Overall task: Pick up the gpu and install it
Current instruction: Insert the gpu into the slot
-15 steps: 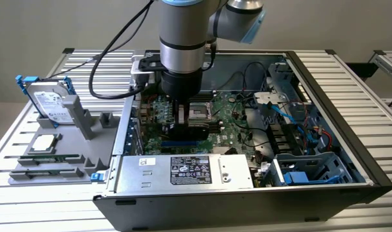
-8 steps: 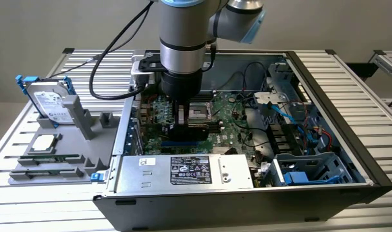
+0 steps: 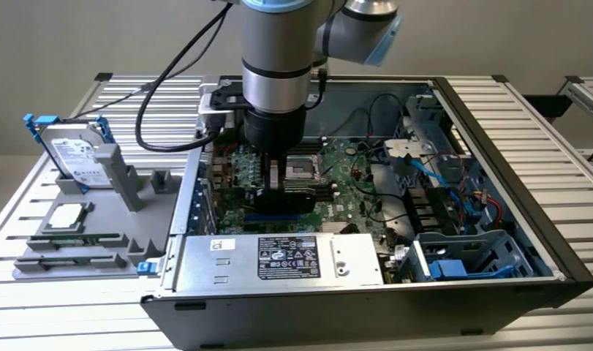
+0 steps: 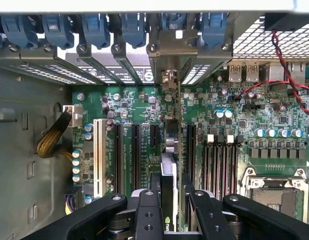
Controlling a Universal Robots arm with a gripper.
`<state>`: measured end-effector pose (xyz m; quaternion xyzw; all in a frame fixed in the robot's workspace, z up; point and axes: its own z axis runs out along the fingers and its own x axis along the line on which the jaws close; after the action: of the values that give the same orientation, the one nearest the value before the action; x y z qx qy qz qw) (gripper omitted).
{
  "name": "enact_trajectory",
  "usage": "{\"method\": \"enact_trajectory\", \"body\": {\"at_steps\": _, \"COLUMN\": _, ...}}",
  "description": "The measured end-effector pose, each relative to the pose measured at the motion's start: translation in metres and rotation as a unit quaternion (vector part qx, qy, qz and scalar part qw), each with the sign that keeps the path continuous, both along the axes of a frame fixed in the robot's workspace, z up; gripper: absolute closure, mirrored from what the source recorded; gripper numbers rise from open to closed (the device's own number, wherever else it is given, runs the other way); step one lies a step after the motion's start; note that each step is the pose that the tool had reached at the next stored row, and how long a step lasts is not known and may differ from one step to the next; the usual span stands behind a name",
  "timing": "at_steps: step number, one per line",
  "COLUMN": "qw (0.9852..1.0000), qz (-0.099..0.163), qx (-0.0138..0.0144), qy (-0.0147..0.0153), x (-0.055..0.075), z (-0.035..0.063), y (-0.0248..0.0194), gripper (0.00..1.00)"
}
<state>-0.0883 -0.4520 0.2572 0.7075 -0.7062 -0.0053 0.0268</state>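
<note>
On slatted metal table (image 3: 530, 124) | open computer case (image 3: 374, 322) | gripper (image 4: 170, 181) grasping gpu (image 4: 168, 162) edge-on above motherboard (image 4: 234, 120)

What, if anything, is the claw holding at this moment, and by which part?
The claw holds the gpu by its top edge, card upright above the motherboard.

Slatted aluminium table (image 3: 559, 146) carries open black computer case (image 3: 325, 325), laid on its side, open face up, taking up most of tabletop. Grey parts holder (image 3: 101, 219) sits directly on slats just beside case, on exterior view's left; contact with case wall unclear. Bare slats show behind case and beside case on exterior view's right.
</note>
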Motion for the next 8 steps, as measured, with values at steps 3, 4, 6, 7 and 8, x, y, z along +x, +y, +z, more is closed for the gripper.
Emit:
{"method": "enact_trajectory", "body": {"at_steps": 3, "qw": 1.0, "qz": 0.0, "qx": 0.0, "qy": 0.0009, "x": 0.0, "z": -0.0005, "y": 0.0, "gripper": 0.73}}
{"method": "enact_trajectory", "body": {"at_steps": 4, "qw": 1.0, "qz": 0.0, "qx": 0.0, "qy": 0.0012, "x": 0.0, "z": -0.0007, "y": 0.0, "gripper": 0.73}}
{"method": "enact_trajectory", "body": {"at_steps": 6, "qw": 1.0, "qz": 0.0, "qx": 0.0, "qy": 0.0018, "x": 0.0, "z": -0.0011, "y": 0.0, "gripper": 0.73}}
{"method": "enact_trajectory", "body": {"at_steps": 7, "qw": 1.0, "qz": 0.0, "qx": 0.0, "qy": 0.0021, "x": 0.0, "z": -0.0013, "y": 0.0, "gripper": 0.73}}
{"method": "enact_trajectory", "body": {"at_steps": 8, "qw": 1.0, "qz": 0.0, "qx": 0.0, "qy": 0.0024, "x": 0.0, "z": -0.0015, "y": 0.0, "gripper": 0.73}}
